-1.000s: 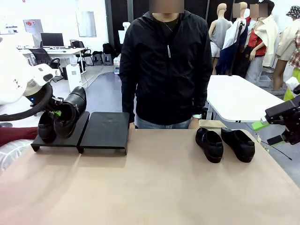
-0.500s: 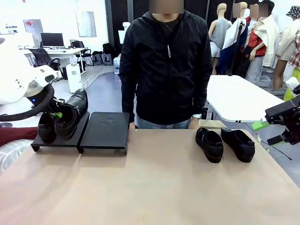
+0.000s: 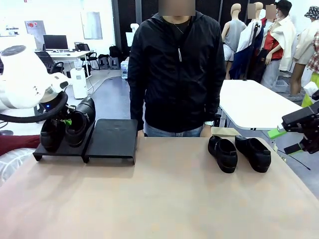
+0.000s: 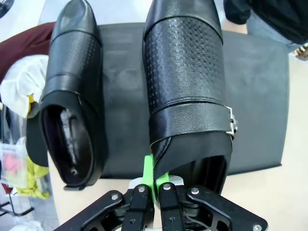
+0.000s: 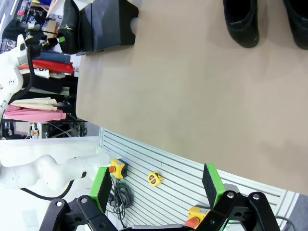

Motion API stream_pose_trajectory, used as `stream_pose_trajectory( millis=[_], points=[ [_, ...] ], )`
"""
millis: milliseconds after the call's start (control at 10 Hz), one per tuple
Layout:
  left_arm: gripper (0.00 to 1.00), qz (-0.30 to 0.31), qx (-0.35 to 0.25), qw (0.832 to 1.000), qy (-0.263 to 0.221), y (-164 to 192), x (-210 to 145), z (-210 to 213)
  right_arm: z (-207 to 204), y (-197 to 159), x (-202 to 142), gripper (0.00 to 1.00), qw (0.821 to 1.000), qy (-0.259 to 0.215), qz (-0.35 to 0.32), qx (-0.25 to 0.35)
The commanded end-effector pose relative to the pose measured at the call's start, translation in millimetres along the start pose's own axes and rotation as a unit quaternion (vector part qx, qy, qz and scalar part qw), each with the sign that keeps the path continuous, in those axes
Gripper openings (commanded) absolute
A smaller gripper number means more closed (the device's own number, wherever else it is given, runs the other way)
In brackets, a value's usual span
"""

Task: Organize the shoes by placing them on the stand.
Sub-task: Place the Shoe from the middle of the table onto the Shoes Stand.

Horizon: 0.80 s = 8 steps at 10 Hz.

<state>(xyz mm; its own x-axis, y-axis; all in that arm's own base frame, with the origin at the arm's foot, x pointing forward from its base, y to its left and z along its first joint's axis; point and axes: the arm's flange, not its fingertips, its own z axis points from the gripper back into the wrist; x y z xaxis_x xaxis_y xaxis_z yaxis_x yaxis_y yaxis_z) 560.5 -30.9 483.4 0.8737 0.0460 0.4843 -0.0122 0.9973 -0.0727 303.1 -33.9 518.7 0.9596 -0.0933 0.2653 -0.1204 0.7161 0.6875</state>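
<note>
My left gripper (image 4: 154, 185) is shut on the heel rim of a black shoe (image 4: 185, 72), holding it over the stand's left platform (image 3: 65, 149) with its toe up the slope. Whether its sole touches the platform I cannot tell. A second shoe (image 3: 50, 133) lies on that platform just to its left, seen also as the shoe (image 4: 72, 96) in the left wrist view. The stand's right platform (image 3: 112, 139) is bare. Two more shoes (image 3: 223, 153) (image 3: 254, 153) sit on the table at the right. My right gripper (image 3: 298, 135) hangs open off the table's right edge, nothing between its fingers (image 5: 211, 183).
A person in a black jacket (image 3: 174, 64) stands at the far edge of the brown table (image 3: 159, 199), hands low at the edge. A white table (image 3: 254, 104) stands behind on the right. Red cloth (image 3: 17, 144) lies left of the stand.
My left arm has shifted a little to the right and the held shoe has come down flatter over the left platform. The right arm and the two shoes at right have not moved.
</note>
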Motion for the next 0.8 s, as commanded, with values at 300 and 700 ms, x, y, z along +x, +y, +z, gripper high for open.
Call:
stream_pose_trajectory(
  millis=[300, 700],
  points=[
    [0.00, 0.017, 0.038, 0.999, 0.033, -3, 29, -23, 0, 1, 2, 1.00, 1.000, -0.003, 0.002, 0.015],
    [0.00, 0.030, 0.064, 0.996, 0.051, 2, 28, -39, 0, 1, 2, 1.00, 1.000, -0.003, 0.002, 0.015]
  ],
)
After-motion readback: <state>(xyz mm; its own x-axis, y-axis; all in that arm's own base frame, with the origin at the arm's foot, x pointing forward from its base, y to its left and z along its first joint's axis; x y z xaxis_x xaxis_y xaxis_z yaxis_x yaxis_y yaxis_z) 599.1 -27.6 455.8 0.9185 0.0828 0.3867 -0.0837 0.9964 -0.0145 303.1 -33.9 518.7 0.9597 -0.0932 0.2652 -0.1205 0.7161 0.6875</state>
